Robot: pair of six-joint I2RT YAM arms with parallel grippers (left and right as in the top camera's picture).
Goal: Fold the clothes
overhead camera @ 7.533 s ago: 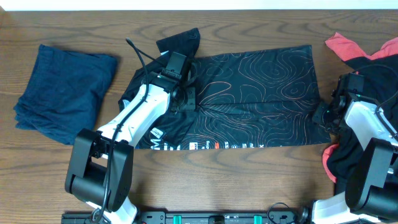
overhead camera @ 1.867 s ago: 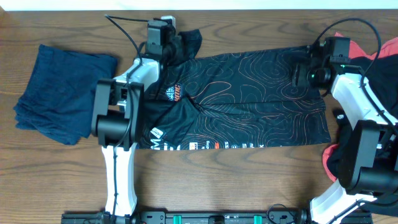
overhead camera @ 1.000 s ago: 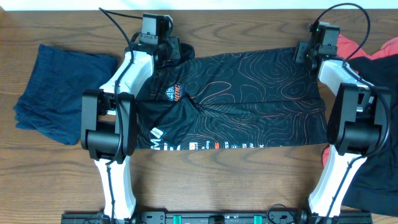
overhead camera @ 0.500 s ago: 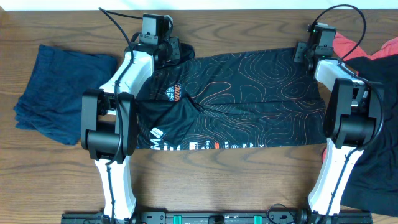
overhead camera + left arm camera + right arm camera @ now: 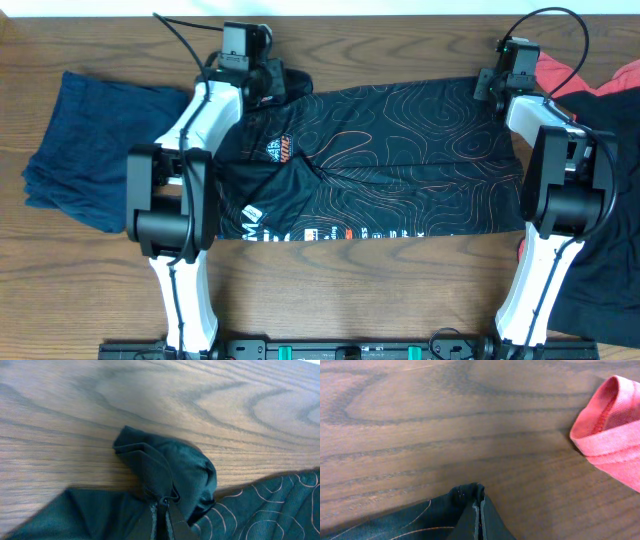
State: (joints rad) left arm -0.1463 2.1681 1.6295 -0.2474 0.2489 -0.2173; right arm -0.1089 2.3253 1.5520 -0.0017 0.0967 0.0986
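The black jersey (image 5: 400, 150) with thin orange contour lines lies spread across the table middle, lettering along its near edge. My left gripper (image 5: 272, 82) is shut on the jersey's far left corner by the bunched sleeve (image 5: 170, 467); its fingers (image 5: 161, 520) pinch the cloth. My right gripper (image 5: 497, 82) is shut on the jersey's far right corner (image 5: 470, 495), fingers (image 5: 479, 522) closed on the hem. Both hold the far edge low over the table.
A folded navy garment (image 5: 100, 145) lies at the left. A red garment (image 5: 560, 75) and black clothes (image 5: 615, 110) sit at the right; the red edge shows in the right wrist view (image 5: 610, 430). The wooden table (image 5: 380, 290) shows in front.
Both arms swung from the jersey's middle and right side out to its far corners and shut on them. In the last second they have barely moved.
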